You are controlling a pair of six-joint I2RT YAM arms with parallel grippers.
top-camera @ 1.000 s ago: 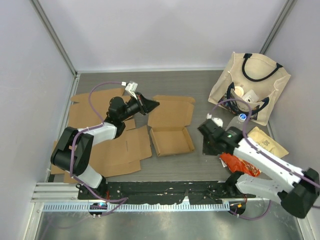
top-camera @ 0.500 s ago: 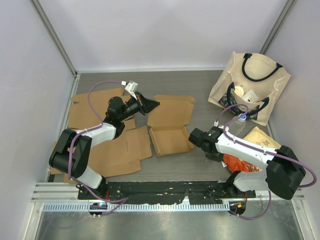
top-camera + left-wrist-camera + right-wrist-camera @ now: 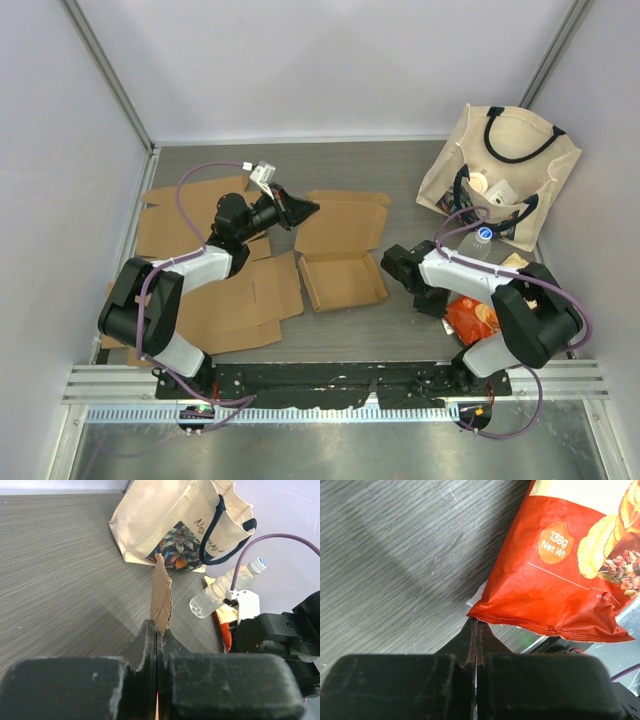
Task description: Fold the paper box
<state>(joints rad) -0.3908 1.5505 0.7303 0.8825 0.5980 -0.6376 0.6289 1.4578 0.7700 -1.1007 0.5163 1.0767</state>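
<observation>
Evidently mid-fold, the left tool [image 3: 158, 630] pinches a flap [image 3: 161, 592] of the box [image 3: 345, 282]; the right tool [image 3: 476, 625], shut and empty, should next brace its side.

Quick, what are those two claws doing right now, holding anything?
Left gripper: closed on a cardboard flap.
Right gripper: closed, nothing visibly held, near the chip bag.

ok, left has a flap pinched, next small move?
Probably lift the left gripper to fold the pinched cardboard flap upright: jaws are shut on its edge. The right gripper, shut and empty, sits beside the box, so it could brace that wall.
</observation>
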